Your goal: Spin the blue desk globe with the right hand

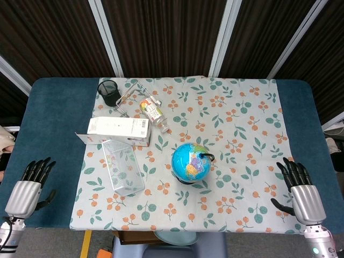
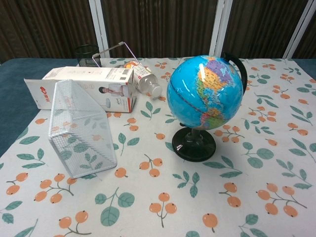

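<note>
Head view: blue desk globe [image 1: 191,162], upright on black base, centre of frame on the floral cloth [image 1: 242,123], clear space to its right for approach. Right hand [image 1: 299,188], lower right corner, empty, fingers spread, well apart from globe. Left hand [image 1: 29,183], lower left, likewise empty, parked aside.

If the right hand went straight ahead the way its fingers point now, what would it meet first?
Probably nothing: the right hand points up the table's right side, over bare floral tablecloth. The globe sits well off to its left, outside that line, though depth is hard to judge.
</note>
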